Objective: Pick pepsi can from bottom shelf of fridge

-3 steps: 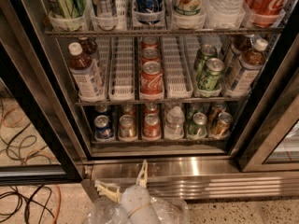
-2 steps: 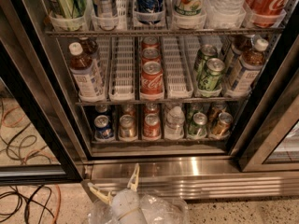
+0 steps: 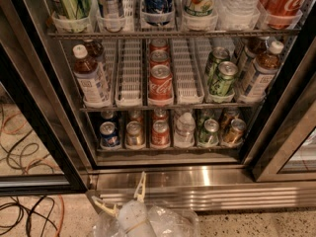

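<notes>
Watching through the camera view: I had the fridge (image 3: 207, 181) ahead of me, its ribbed steel base running across the near edge.
Pepsi can (image 3: 108, 135): it stood upright at the front of the left-most lane on the bottom shelf (image 3: 168, 151).
Neighbour: a gold-brown can (image 3: 134, 134) sat just beside it on the right, with a red can (image 3: 160, 132) one lane further right.
Gripper (image 3: 118, 187): it hung low and near, in front of the steel base, below the shelf and well apart from the pepsi can. Its fingers (image 3: 141, 185) were spread apart with nothing between them.
Risk, lane spacing: I judged that the open fingers could strike the gold-brown can on the way in, because the two cans stood so close.
Risk, shelf gap: the rack above sat low over the can tops, so a high approach could snag the wire.
Risk, front rail: a low approach could catch the thin rail and tip the can backwards.
Risk, wrong pick: the shelf was dim, so drifting right would close on the wrong can.
Change from a second earlier: the gripper had shifted left, from under the red can's lane towards the pepsi side. No can had moved.
</notes>
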Tool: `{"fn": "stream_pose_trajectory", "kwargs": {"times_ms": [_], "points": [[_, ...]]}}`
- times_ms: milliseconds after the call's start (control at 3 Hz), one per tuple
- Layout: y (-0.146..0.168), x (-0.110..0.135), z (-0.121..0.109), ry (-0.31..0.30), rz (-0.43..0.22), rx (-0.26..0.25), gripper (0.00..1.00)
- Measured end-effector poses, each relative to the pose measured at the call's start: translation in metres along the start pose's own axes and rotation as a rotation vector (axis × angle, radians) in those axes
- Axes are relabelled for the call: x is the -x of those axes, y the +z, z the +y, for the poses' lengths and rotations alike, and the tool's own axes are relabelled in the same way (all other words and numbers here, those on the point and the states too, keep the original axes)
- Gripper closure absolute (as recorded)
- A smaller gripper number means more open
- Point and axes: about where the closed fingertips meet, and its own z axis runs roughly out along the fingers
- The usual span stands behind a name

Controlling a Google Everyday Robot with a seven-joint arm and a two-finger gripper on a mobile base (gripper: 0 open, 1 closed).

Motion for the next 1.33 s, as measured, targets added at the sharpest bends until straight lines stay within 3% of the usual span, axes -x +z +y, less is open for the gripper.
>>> {"fn": "stream_pose_trajectory", "kwargs": {"times_ms": [333,667,1000,1333], "points": [[0.009,0.006,-0.006,-0.120,-0.083,0.042,0.00],[0.016,0.017,-0.007,-0.179,-0.123,0.066,0.00],[0.016,0.018,-0.007,-0.179,-0.123,0.067,0.00],[0.016,0.018,-0.007,-0.179,-0.123,0.067,0.15]]}}
